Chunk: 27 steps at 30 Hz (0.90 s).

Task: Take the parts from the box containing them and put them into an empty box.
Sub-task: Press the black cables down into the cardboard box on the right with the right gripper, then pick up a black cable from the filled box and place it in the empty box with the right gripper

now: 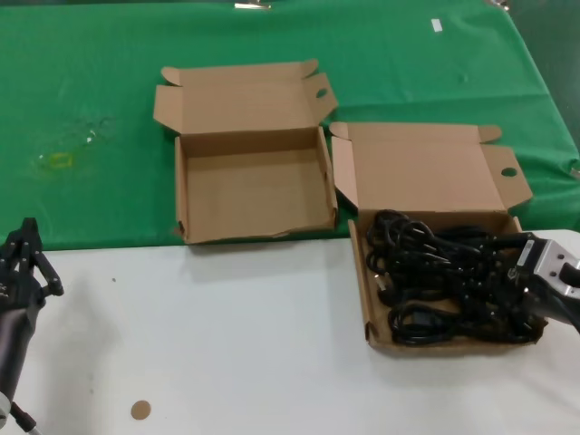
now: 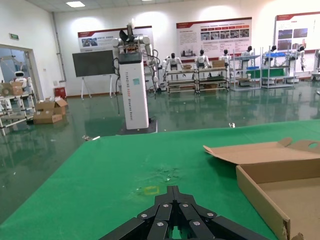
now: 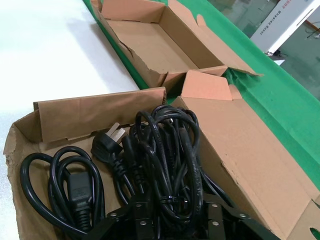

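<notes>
Right gripper (image 1: 518,272) is closing on black power cords (image 1: 435,272) inside the full cardboard box (image 1: 426,172); left gripper (image 1: 25,258), clenched shut, idles far left of it.

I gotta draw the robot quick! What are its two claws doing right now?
Left gripper: shut, holding nothing, parked above the table's left side.
Right gripper: down among the black power cords in the box containing them; grip cannot be told.

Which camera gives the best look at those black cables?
The right wrist view: the cables fill it, plugs and coils clear. The head view shows them as a dark tangle in their box. The left wrist view misses them.
</notes>
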Motion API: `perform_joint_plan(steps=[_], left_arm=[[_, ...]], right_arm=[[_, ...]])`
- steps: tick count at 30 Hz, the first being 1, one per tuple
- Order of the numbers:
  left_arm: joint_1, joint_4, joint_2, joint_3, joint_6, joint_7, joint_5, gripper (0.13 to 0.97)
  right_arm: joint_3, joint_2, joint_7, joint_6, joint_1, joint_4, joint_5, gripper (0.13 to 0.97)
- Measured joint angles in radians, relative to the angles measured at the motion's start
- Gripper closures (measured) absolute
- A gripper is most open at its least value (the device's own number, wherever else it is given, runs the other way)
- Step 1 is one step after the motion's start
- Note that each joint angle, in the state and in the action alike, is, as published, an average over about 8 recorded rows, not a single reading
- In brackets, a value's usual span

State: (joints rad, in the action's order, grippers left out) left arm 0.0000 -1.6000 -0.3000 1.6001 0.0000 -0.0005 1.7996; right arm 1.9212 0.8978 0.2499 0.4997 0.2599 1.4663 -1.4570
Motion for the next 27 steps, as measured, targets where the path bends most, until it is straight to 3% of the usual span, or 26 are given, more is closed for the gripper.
perform_joint_plan(steps=[5, 13, 27], left_arm=[[0.000, 0.000, 0.000, 0.000, 0.000, 0.000, 0.000, 0.953], [0.000, 0.000, 0.000, 0.000, 0.000, 0.000, 0.000, 0.953], [0.000, 0.000, 0.000, 0.000, 0.000, 0.000, 0.000, 0.953]], right_arm=[[-0.018, -0.011, -0.004, 0.015, -0.005, 0.004, 0.011, 0.710], [-0.044, -0.020, -0.008, 0.036, -0.015, 0.017, 0.023, 0.844], [-0.067, -0.052, 0.050, 0.080, 0.033, 0.082, 0.119, 0.853]])
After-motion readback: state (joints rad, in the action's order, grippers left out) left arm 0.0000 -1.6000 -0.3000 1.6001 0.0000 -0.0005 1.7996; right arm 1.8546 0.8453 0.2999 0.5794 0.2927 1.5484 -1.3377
